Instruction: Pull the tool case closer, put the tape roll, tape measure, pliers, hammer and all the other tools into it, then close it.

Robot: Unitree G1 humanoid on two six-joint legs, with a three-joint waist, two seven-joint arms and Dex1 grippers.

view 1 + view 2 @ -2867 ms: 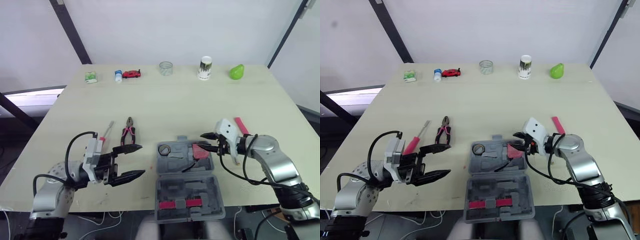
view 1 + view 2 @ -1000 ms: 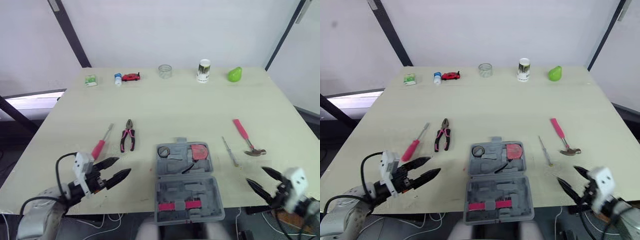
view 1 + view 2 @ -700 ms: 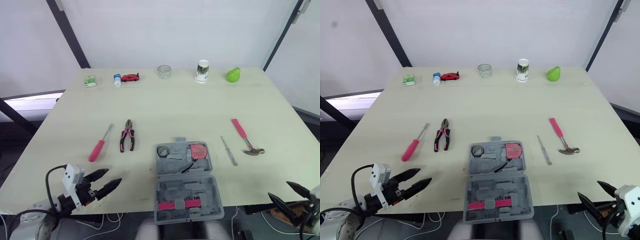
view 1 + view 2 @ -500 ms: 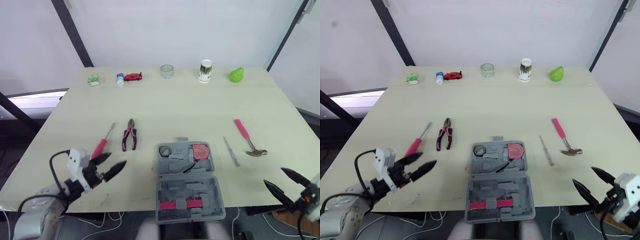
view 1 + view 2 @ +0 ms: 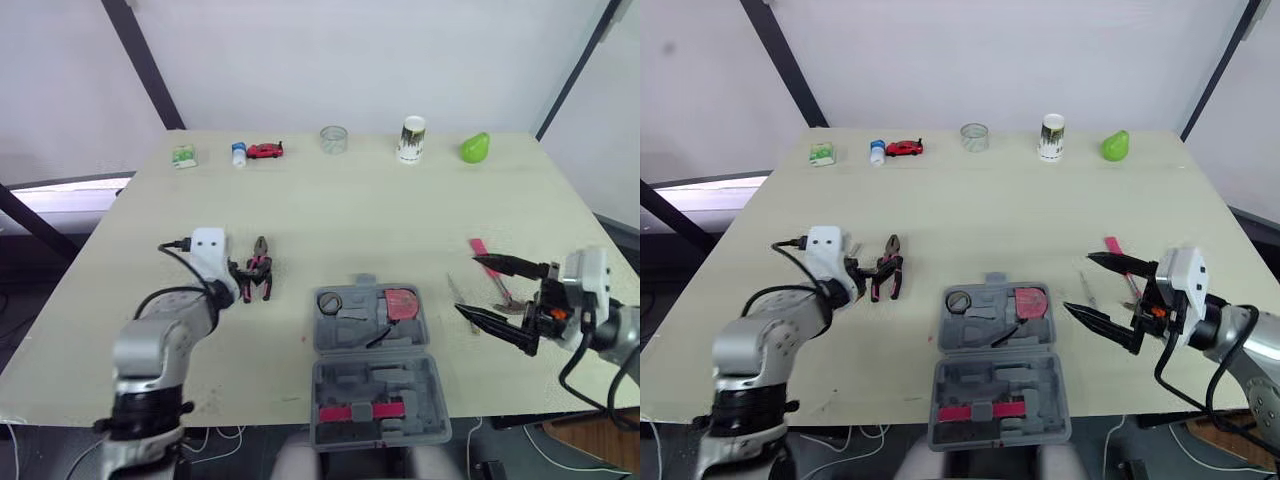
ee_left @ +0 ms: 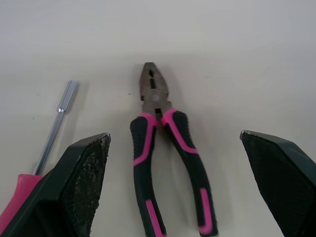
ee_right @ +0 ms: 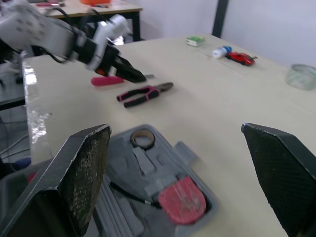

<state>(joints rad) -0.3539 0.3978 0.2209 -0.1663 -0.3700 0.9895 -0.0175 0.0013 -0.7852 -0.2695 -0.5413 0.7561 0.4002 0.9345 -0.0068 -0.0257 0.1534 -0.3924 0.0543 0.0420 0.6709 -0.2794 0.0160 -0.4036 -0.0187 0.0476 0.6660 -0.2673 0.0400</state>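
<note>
The grey tool case (image 5: 372, 372) lies open near the table's front edge. In its far half sit the tape roll (image 5: 329, 301) and the red tape measure (image 5: 402, 303). Pink-handled pliers (image 5: 263, 279) lie left of the case. My left gripper (image 5: 243, 281) hovers just over their handles, open wide, the fingers standing either side of the pliers (image 6: 165, 148). A red-handled screwdriver (image 6: 52, 133) lies beside them. My right gripper (image 5: 467, 285) is open, right of the case, above a thin screwdriver (image 5: 456, 291). Behind it lies the pink-handled hammer (image 5: 483, 250), partly hidden.
Along the far edge stand a green box (image 5: 182, 157), a small bottle (image 5: 238, 153), a red toy car (image 5: 264, 151), a clear cup (image 5: 333, 138), a white cup (image 5: 410, 139) and a green pear-shaped object (image 5: 474, 148). The case overhangs the front edge slightly.
Both arms moved in from near the front edge. The left gripper moved forward onto the pliers. The right gripper moved up and in, beside the case near the hammer.
</note>
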